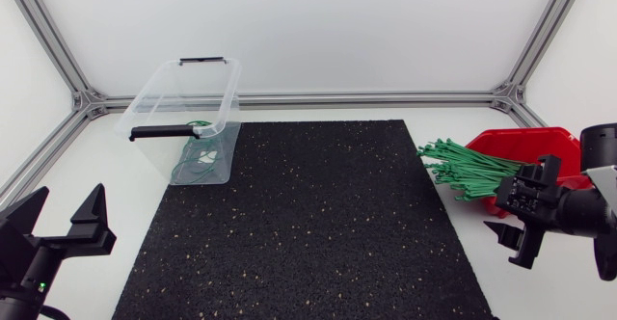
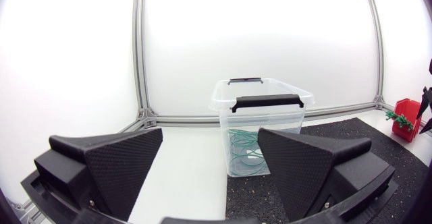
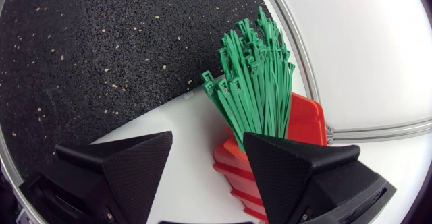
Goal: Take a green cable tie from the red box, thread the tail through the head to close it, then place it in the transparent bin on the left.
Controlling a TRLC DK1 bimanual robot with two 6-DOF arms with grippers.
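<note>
Head view: left hand [image 1: 66, 206] and right hand [image 1: 513, 210] were both open and empty, and green cable ties [image 1: 465, 166] stuck out of the red box [image 1: 528, 145] just beside the right hand.
Left wrist view: the transparent bin [image 2: 259, 89] stood ahead of the left hand [image 2: 209, 164], with looped ties [image 2: 243, 158] inside.
Right wrist view: the ties were ahead of the fingers and none was gripped. By my judgement, picking, threading and placing were all still to do.

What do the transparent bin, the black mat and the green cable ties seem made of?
Transparent bin: probably clear glossy plastic; contents show through its walls. Black mat: likely rubber, matte, with pale speckled grains. Green cable ties: apparently smooth plastic, thin moulded strips.
</note>
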